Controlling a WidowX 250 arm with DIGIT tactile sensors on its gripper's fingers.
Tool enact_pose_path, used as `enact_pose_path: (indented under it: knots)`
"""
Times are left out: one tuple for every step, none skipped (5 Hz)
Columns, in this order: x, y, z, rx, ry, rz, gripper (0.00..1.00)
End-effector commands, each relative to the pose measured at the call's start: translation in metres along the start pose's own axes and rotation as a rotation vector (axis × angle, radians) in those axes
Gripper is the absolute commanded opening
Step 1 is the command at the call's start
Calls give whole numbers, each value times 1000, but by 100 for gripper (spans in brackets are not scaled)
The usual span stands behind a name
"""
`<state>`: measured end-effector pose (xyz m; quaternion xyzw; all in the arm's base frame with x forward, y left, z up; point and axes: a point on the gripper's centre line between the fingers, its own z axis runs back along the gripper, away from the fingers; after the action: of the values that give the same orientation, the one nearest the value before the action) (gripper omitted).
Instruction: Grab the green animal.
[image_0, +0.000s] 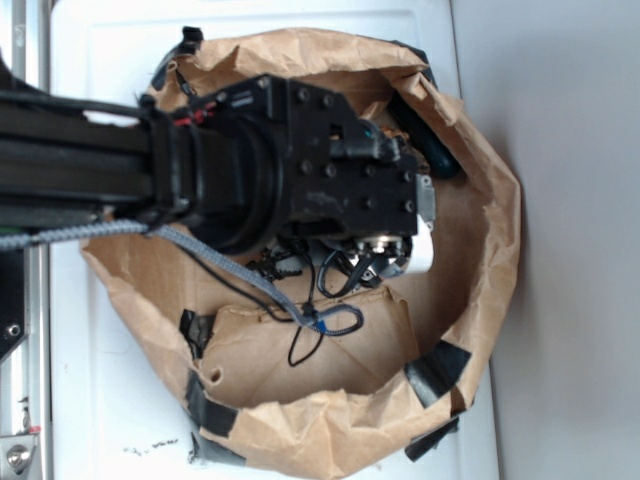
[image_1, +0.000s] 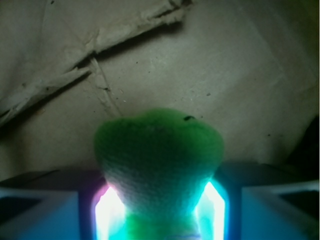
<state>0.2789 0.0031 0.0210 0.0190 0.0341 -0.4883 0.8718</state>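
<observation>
Between the glowing pads (image_1: 107, 207) in the wrist view, the green animal (image_1: 159, 160): fuzzy, rounded on top, narrowing downward where both pads press against its sides. Gripper (image_1: 159, 212) pinching the toy, left and right pads touching it, lit white and cyan along their inner edges. Behind the toy, creased brown paper with a torn ridge running diagonally at upper left. From the exterior view, toy hidden beneath the black arm (image_0: 150, 170) and its wrist block, both reaching over a rolled-down brown paper bag (image_0: 470, 280) patched with black tape (image_0: 437, 368). Under the bag, a white worktop (image_0: 100, 400); loose black cable (image_0: 320, 325) looping over the paper.
</observation>
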Motion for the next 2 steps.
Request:
enact_pose_path:
  knots:
    - [8, -9, 4, 29, -61, -20, 0]
    - [9, -10, 8, 35, -94, -22, 0]
